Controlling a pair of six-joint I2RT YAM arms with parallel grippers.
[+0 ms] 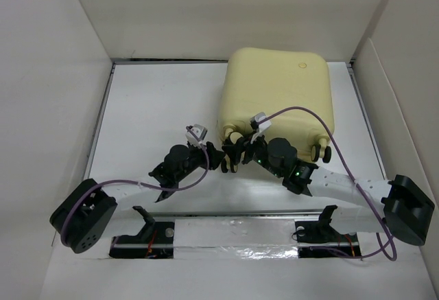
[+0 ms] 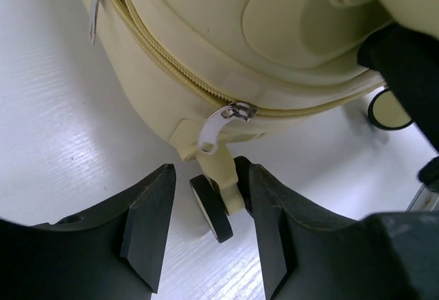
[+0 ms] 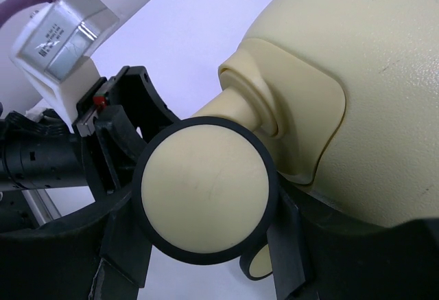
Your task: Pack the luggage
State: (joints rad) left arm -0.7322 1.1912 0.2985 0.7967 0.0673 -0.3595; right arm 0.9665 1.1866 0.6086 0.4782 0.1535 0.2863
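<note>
Lying closed on the table (image 1: 158,101), the suitcase (image 1: 278,90) is facing both low-stretching arms (image 1: 175,166); left gripper (image 2: 209,169) is standing open just short of its zip pull, right gripper (image 1: 240,147) is clamping a wheel (image 3: 206,190).

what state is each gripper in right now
left gripper: open, in front of a zip pull, not gripping it
right gripper: closed on a wheel

White table (image 1: 151,108), white panels standing at 9, 12 and 3 o'clock. Pale yellow luggage (image 1: 278,94) lying flat on it toward 1 o'clock, back edge near 12 o'clock panel, zip not fully closed, wheels (image 1: 319,152) pointing to 6 o'clock.
</note>
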